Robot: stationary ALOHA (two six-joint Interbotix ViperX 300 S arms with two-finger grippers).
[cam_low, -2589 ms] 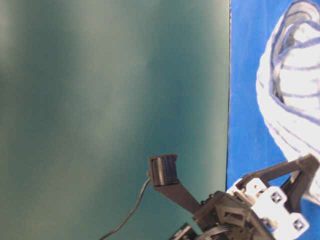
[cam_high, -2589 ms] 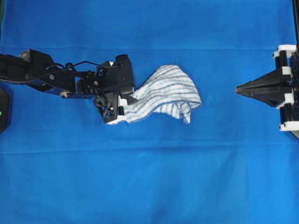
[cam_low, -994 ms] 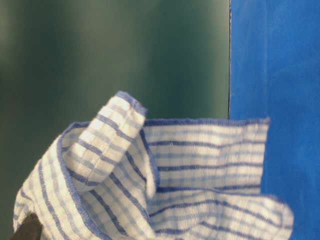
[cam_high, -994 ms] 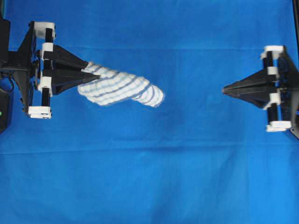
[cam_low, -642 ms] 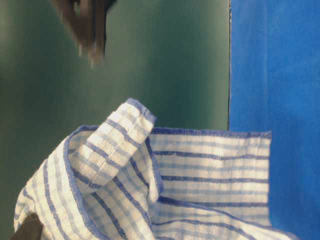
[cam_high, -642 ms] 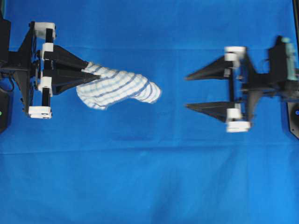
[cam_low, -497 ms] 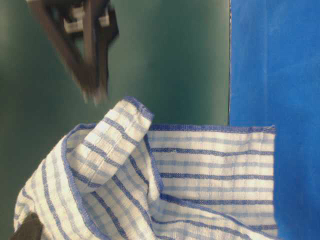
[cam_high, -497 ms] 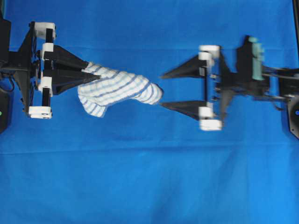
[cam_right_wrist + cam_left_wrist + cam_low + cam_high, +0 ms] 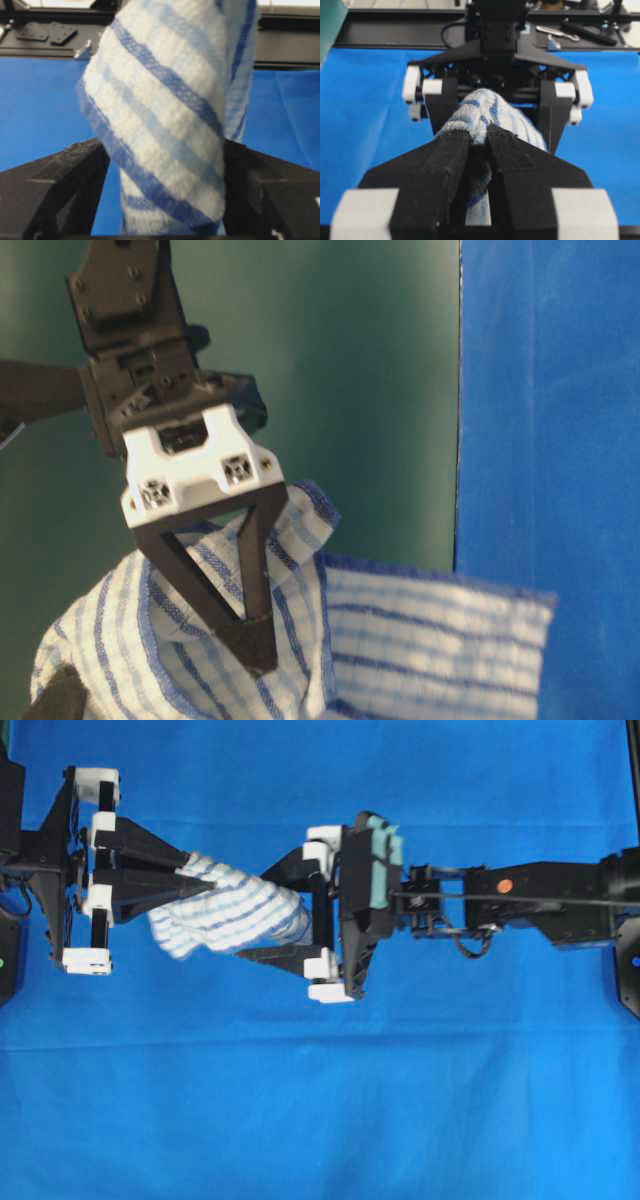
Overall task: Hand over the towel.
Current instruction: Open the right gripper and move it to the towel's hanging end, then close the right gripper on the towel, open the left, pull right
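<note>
The towel [image 9: 232, 912], white with blue stripes, hangs bunched in the air between the two arms. At the left, my left gripper [image 9: 205, 886] is shut on its near end, and the left wrist view shows the cloth [image 9: 489, 109] pinched between the jaws [image 9: 479, 141]. My right gripper [image 9: 254, 916] has reached in from the right and stands open, one finger on each side of the towel's free end. In the right wrist view the towel [image 9: 165, 115] fills the gap between the fingers [image 9: 65, 185], brushing the right-hand one. The table-level view shows a right finger [image 9: 245, 610] in front of the towel [image 9: 420, 640].
A large plain blue cloth [image 9: 320, 1100] covers the whole table. The right arm [image 9: 530, 905] stretches across from the right edge. Black arm bases sit at the left [image 9: 8, 960] and right [image 9: 630, 970] edges. A dark frame with tools [image 9: 570, 32] lies beyond the table.
The right gripper has opened and swept in from the right edge to straddle the towel's free end. The left gripper has risen high, still shut on the towel.
</note>
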